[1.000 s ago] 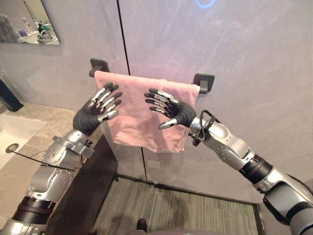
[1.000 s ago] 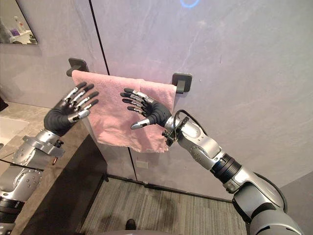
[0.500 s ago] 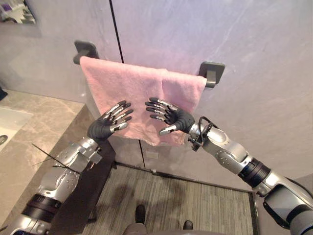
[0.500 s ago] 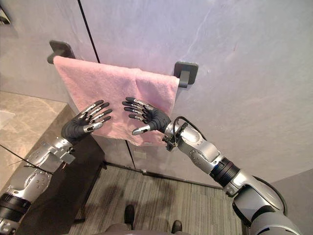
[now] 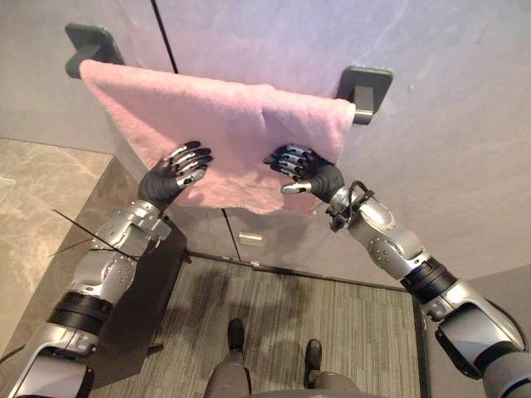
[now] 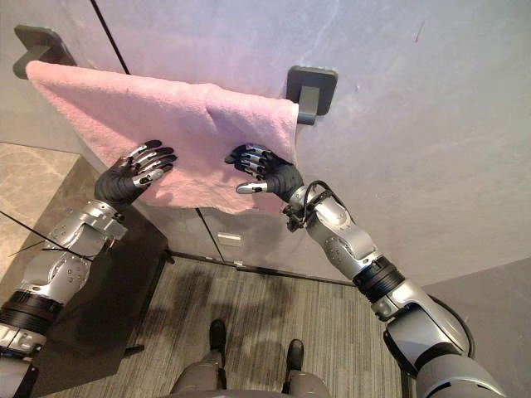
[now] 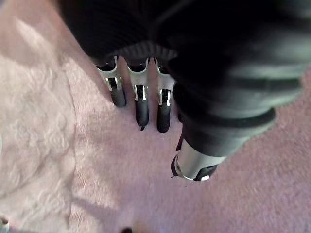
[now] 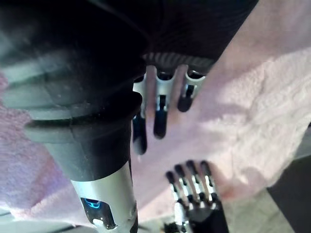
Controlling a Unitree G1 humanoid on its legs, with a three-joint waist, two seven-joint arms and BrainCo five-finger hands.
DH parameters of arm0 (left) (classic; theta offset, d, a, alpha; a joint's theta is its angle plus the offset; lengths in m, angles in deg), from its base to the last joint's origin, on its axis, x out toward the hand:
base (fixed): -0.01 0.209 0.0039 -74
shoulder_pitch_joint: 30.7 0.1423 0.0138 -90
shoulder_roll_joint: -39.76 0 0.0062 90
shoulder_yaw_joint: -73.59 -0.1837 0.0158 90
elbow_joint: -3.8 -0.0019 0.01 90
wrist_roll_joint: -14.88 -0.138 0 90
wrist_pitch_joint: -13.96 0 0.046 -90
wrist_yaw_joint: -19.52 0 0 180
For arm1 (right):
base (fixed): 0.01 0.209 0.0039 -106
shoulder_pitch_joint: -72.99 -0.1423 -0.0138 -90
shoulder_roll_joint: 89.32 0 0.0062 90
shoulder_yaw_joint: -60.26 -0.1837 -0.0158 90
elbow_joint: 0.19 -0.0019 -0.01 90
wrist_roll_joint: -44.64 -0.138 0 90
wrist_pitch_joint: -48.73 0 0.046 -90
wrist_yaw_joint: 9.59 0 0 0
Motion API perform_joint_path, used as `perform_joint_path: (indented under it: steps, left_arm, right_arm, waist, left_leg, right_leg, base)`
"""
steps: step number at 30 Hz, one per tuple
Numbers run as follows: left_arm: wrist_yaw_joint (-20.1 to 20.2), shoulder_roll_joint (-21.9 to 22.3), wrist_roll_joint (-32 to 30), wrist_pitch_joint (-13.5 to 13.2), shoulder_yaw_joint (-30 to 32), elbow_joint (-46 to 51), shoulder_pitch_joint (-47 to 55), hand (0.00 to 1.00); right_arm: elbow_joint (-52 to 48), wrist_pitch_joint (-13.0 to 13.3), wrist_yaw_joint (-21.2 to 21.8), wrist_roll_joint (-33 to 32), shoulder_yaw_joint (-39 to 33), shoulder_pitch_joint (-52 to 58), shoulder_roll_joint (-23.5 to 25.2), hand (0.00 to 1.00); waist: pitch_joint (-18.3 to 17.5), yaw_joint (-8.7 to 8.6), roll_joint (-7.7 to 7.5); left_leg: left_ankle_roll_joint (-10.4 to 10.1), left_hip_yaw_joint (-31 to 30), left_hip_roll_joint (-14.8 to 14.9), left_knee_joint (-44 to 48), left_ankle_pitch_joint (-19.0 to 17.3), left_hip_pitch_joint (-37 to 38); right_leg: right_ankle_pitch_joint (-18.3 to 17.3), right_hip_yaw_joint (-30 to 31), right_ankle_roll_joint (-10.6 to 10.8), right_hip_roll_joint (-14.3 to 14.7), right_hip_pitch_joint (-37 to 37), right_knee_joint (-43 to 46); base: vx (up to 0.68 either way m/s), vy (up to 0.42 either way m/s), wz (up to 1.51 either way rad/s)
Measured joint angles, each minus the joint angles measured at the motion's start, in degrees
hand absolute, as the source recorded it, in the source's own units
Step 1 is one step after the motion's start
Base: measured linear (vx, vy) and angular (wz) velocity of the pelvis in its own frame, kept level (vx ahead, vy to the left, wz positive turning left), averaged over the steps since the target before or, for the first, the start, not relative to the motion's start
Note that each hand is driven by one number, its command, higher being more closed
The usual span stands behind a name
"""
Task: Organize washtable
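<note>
Towel (image 5: 217, 124) location?

>> Pink, hung between two dark wall mounts: left bracket (image 5: 87, 39) at the upper left of the head views, right bracket (image 5: 365, 85) upper right of centre. It lies flat against the grey wall (image 5: 448, 116), and its lower edge sits around mid-frame.

Left hand (image 5: 172, 172)?

>> Left of centre, on the lower left part of the towel. Fingers are straight and fanned, with the dark tips against the cloth. Its wrist view shows the tips touching the pile and the thumb out to one side. No cloth is pinched.

Right hand (image 5: 304, 169)?

>> Just right of centre, near the towel's lower right corner, below the right bracket. Fingers are slightly bent with the tips on the cloth, and the thumb is out to the side. No fold of cloth between thumb and fingers. The wrist view of the right hand agrees: fingers extended over pink, with the left hand visible beyond them.

Hands in contact with each other?

>> Apart, with a stretch of bare towel between them.

Surroundings?

>> Marble countertop (image 5: 37, 207) at the left edge and striped grey floor (image 5: 332, 307) along the bottom.
</note>
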Motion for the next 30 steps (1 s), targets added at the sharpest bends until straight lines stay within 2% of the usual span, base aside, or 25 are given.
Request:
perform_joint_path:
  steps: [4, 9, 12, 19, 22, 24, 26, 30]
  left_arm:
    - [-0.9, 4.9, -1.8, -0.1, 6.2, -1.8, 2.8, 0.00]
    - [-2.2, 10.6, -3.5, 0.0, 15.1, -3.0, 12.0, 0.00]
    - [-2.6, 14.7, -4.4, 0.1, 19.6, -3.0, 18.9, 0.00]
    - [-3.6, 24.6, -10.2, 0.2, 21.7, -5.0, 26.0, 0.00]
    - [-5.1, 29.9, -13.6, 0.3, 21.6, -8.2, 28.7, 0.00]
    - [-6.1, 32.2, -15.8, 0.6, 21.1, -10.9, 30.2, 0.00]
    - [-6.9, 35.0, -17.4, 0.7, 21.1, -18.0, 30.2, 0.00]
    - [-9.4, 38.6, -18.7, 0.7, 21.2, -31.3, 30.0, 0.00]
  right_arm:
    - [-0.2, 0.1, 0.0, 0.0, -7.7, 9.1, 2.8, 0.00]
    - [-0.2, 0.2, -2.0, 0.1, -18.0, 23.0, 6.1, 0.00]
    - [-0.2, 0.1, -2.8, 0.2, -22.9, 32.3, 7.7, 0.00]
    - [7.3, 0.0, -5.2, 6.1, -32.3, 40.9, 17.2, 0.00]
    - [13.0, 0.3, -8.2, 7.9, -40.0, 41.4, 22.0, 0.00]
    - [16.0, 1.6, -10.4, 8.4, -43.5, 42.5, 23.7, 0.00]
    - [22.1, 3.0, -12.7, 9.2, -47.6, 43.8, 24.5, 0.00]
    - [35.9, 3.8, -15.8, 11.5, -52.5, 44.8, 24.8, 0.00]
  waist:
    - [0.0, 0.00, 0.04]
    - [0.1, -0.11, 0.21]
    - [0.2, -0.20, 0.32]
    - [0.5, -0.56, 1.11]
    - [0.5, -1.43, 1.51]
    - [0.5, -1.83, 1.68]
    - [0.3, -1.84, 2.10]
    - [-0.1, -2.18, 2.58]
  left_leg:
    - [-0.1, 0.5, 0.2, 0.0, 0.0, 0.3]
    - [-0.3, 1.5, 0.3, 0.0, -0.2, 1.3]
    - [-1.1, 1.7, 0.6, 0.0, -0.8, 2.1]
    - [-1.0, 1.5, 0.4, 0.0, -1.3, 3.6]
    - [-0.9, 1.4, -0.2, 0.0, -1.7, 4.8]
    - [-0.9, 1.4, -0.7, 0.0, -2.1, 5.7]
    - [-0.5, 1.7, -1.2, 0.0, -2.7, 6.9]
    - [-0.3, 2.9, -1.8, 0.0, -3.9, 9.5]
  right_leg:
    - [0.2, 0.4, -0.1, 0.1, 0.2, -0.2]
    - [0.1, 1.5, -0.2, 0.0, 0.6, -0.3]
    - [-0.1, 1.8, -0.4, 0.0, 1.1, -0.4]
    - [-0.4, 1.4, 0.0, 0.0, 3.0, -1.0]
    - [-0.8, 1.2, 0.6, -0.3, 4.6, -1.3]
    - [-1.0, 1.1, 0.9, -0.7, 5.2, -1.3]
    - [-1.3, 1.4, 1.3, -1.2, 6.3, -1.4]
    - [-2.0, 2.0, 1.9, -2.0, 8.2, -1.3]
  base:
    - [0.00, -0.001, -0.06]
    - [0.00, 0.006, -0.11]
    - [-0.01, 0.005, -0.07]
    - [0.00, 0.005, 0.03]
    - [0.02, 0.013, 0.08]
    - [0.01, 0.011, 0.03]
    - [0.04, 0.021, -0.05]
    - [0.06, 0.012, -0.12]
